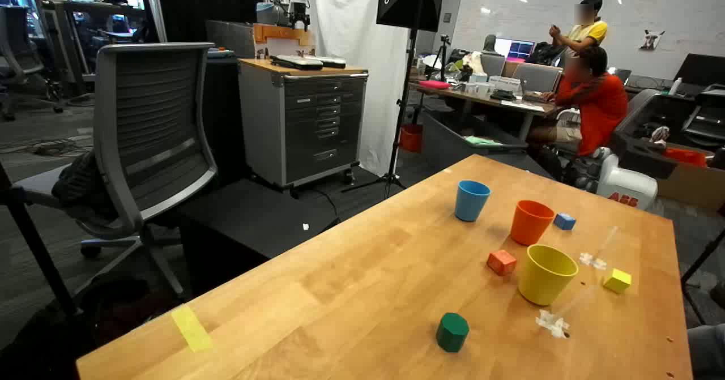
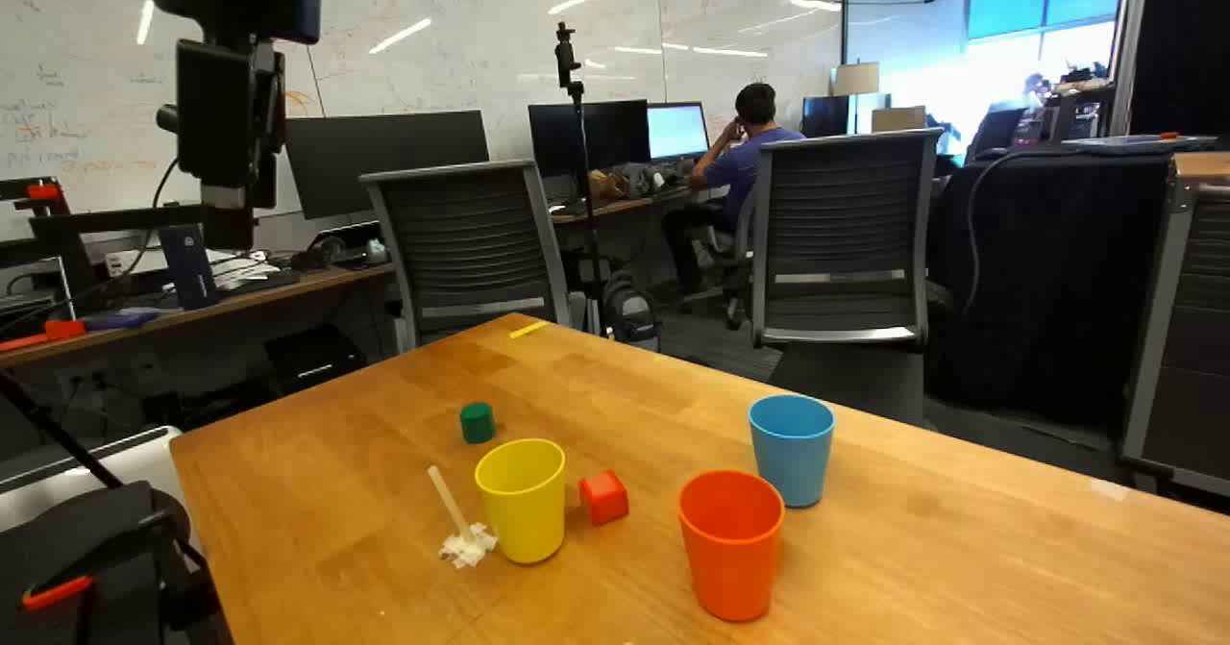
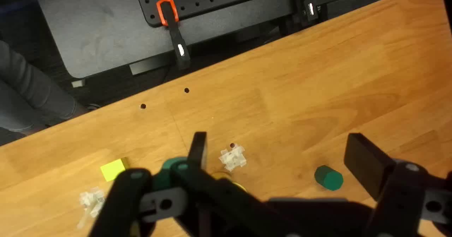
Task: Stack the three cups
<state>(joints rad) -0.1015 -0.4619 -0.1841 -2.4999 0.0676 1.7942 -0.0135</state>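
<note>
Three cups stand upright and apart on the wooden table. The blue cup (image 1: 472, 203) (image 2: 793, 462), the orange-red cup (image 1: 530, 225) (image 2: 732, 568) and the yellow cup (image 1: 542, 284) (image 2: 527, 520) show in both exterior views. The orange-red cup stands between the other two. In the wrist view only a sliver of the yellow cup's rim (image 3: 220, 175) shows behind the left finger; the other two cups are out of view there. My gripper (image 3: 279, 154) is open with nothing between its fingers. In an exterior view it hangs high above the table at the upper left (image 2: 231, 222).
A red block (image 1: 502, 262) lies by the yellow cup. A blue block (image 1: 564, 221), a yellow block (image 1: 617, 281) and a green block (image 1: 452, 332) lie around the cups. A thin stick (image 2: 450, 503) stands up from white tape (image 2: 468, 545) beside the yellow cup. Clamps (image 3: 174, 35) hold the neighbouring stand.
</note>
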